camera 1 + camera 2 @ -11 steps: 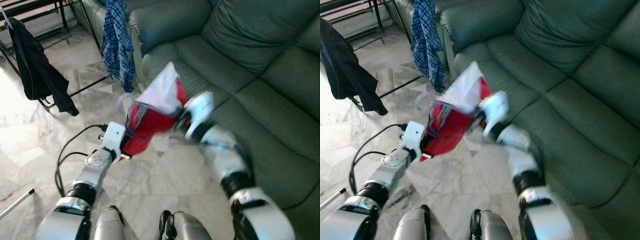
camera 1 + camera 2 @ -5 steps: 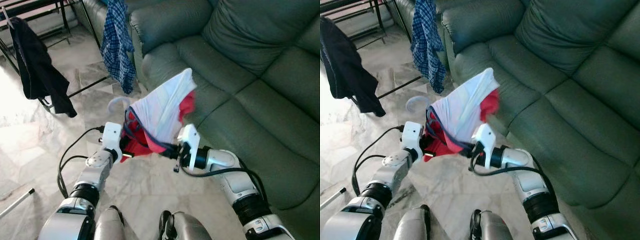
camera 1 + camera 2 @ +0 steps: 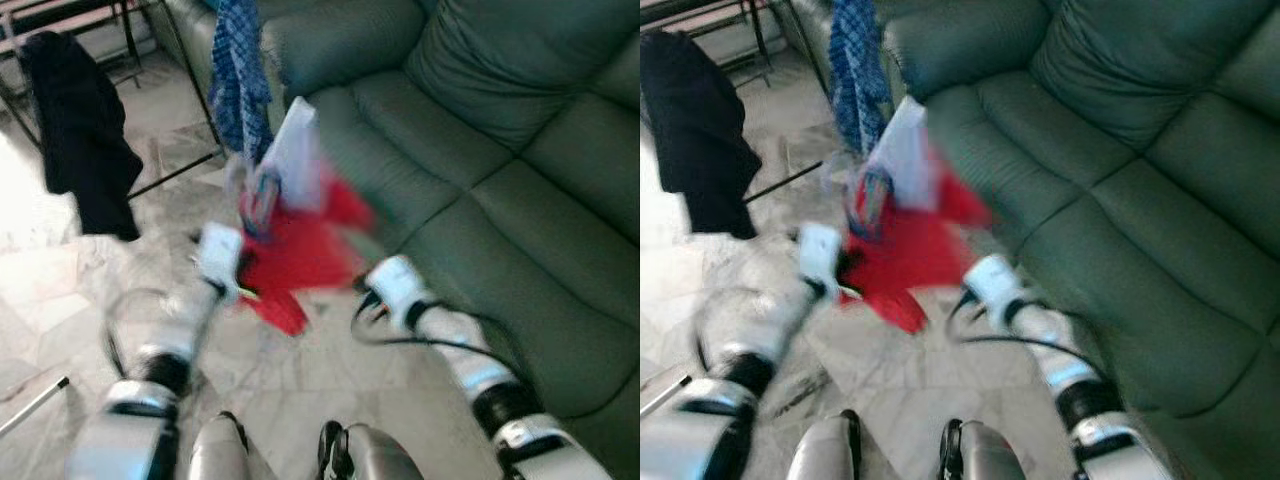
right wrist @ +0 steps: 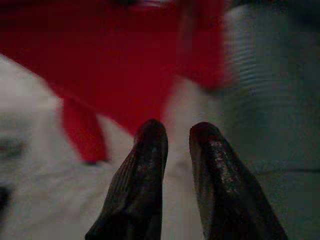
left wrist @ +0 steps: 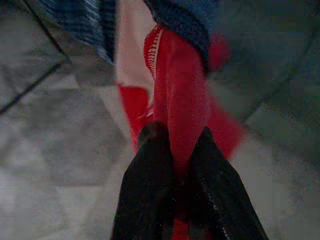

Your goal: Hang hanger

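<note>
A: The hanger (image 3: 240, 180) with its red shirt (image 3: 295, 255) hangs from the left gripper (image 5: 175, 150), fingers clamped on red cloth, just short of the rack (image 3: 175, 45) beside the sofa (image 3: 480, 130).

B: And the right gripper (image 4: 172, 135)?

A: Free below the shirt, fingers nearly together, holding nothing. The cloth grip may slip, dropping the hanger.
</note>
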Robot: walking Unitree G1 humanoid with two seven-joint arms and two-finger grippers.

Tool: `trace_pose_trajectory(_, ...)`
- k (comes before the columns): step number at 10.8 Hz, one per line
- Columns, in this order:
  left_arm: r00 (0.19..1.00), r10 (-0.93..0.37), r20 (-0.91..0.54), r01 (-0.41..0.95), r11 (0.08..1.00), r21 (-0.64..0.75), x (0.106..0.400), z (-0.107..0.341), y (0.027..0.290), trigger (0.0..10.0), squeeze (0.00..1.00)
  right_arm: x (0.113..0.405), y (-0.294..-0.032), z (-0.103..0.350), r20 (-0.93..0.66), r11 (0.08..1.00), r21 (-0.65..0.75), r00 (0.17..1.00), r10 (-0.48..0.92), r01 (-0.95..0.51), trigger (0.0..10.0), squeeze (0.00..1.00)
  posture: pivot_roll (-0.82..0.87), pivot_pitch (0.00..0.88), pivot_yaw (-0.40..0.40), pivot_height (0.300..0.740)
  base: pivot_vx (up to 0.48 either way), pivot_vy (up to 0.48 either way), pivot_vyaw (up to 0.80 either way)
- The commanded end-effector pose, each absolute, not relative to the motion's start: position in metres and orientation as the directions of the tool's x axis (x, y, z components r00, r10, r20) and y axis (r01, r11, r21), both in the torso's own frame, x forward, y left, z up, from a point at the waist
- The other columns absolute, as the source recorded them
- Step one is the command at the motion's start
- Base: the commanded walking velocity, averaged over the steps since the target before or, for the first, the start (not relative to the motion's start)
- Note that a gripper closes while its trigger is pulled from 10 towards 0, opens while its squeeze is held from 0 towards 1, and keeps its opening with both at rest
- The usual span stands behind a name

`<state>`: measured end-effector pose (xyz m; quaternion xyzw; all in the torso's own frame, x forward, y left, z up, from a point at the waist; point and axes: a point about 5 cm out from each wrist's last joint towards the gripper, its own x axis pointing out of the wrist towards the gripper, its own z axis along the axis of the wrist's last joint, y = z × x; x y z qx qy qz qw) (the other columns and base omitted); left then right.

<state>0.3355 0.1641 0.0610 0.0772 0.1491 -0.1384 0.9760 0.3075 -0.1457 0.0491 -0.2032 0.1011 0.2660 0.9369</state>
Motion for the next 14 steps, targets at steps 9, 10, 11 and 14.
trace_pose_trajectory(9,0.712,-0.568,-0.412,0.693,0.478,0.539,0.312,0.078,0.195,0.0,0.00,0.299,-0.162,0.089,-0.111,0.638,-0.335,0.701,0.705,-0.694,10.0,1.00,0.02,0.156,-0.086,0.740,0.000,0.000,0.00)
trace_pose_trajectory(10,0.640,-0.599,-0.480,0.759,0.397,0.516,0.303,0.070,0.195,0.0,0.00,0.297,-0.168,0.094,-0.187,0.527,-0.363,0.615,0.766,-0.768,10.0,1.00,0.02,0.158,-0.084,0.740,0.000,0.000,0.00)
trace_pose_trajectory(11,0.593,-0.612,-0.523,0.795,0.340,0.503,0.297,0.064,0.195,0.0,0.00,0.294,-0.171,0.095,-0.249,0.448,-0.365,0.549,0.798,-0.816,10.0,1.00,0.02,0.158,-0.083,0.740,0.000,0.000,0.00)
trace_pose_trajectory(14,0.459,-0.697,-0.551,0.864,0.206,0.459,0.275,0.055,0.182,0.0,0.00,0.291,-0.190,0.100,-0.478,0.160,-0.204,0.241,0.845,-0.966,10.0,1.00,0.03,0.157,-0.089,0.740,0.000,0.000,0.00)
